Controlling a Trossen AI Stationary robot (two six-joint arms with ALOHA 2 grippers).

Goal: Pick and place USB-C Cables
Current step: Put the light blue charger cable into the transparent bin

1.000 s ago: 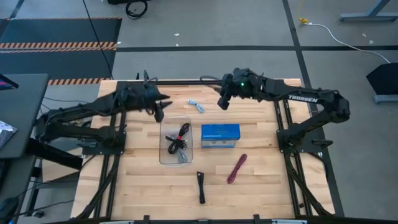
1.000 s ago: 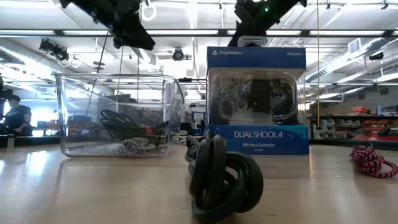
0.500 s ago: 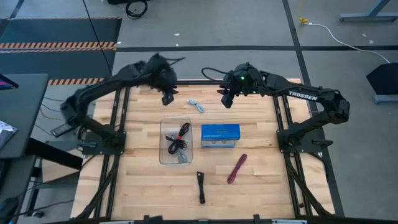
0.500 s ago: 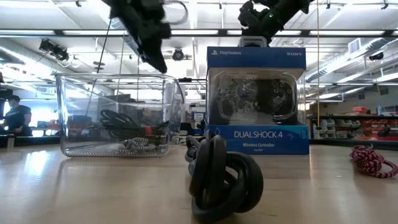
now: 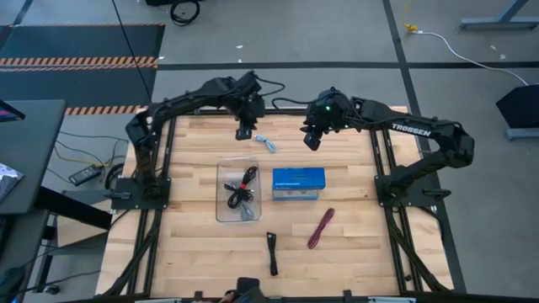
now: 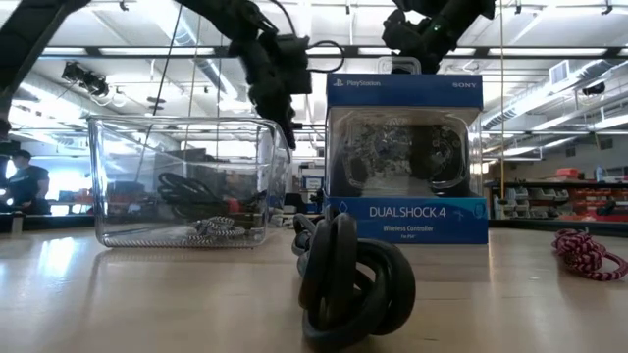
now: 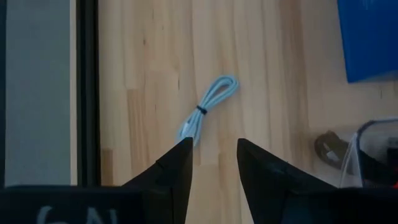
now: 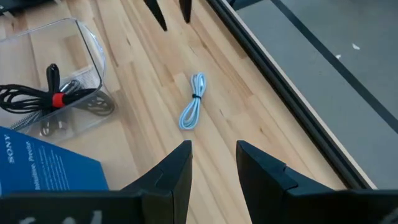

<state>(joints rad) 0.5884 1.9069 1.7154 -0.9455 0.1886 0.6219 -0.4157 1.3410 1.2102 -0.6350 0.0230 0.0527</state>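
The light blue cable [image 5: 266, 143] lies coiled flat on the wood near the table's far edge, also seen in the left wrist view [image 7: 208, 109] and the right wrist view [image 8: 193, 109]. My left gripper [image 5: 244, 133] hovers open just left of it, fingers pointing down [image 7: 213, 144]. My right gripper [image 5: 312, 141] hovers open to its right [image 8: 213, 146]. The black-and-red cable [image 5: 244, 179] and a grey braided cable [image 5: 237, 200] lie inside the clear tray [image 5: 221, 210]. Another black cable [image 5: 272, 252] and the maroon-pink cable [image 5: 321, 227] rest on the table nearer the front.
The blue DualShock box [image 5: 298, 183] stands right of the tray, between the light blue cable and the maroon-pink one. In the low view the black cable [image 6: 353, 284] is in front of the box [image 6: 405, 157]. A black frame rail [image 7: 87, 87] runs along the far edge.
My left arm has swung from above the tray's far left corner toward the table's right and far edge, ending beside the light blue cable, fingers still open. My right gripper has drifted a little toward the right. No cable has moved.
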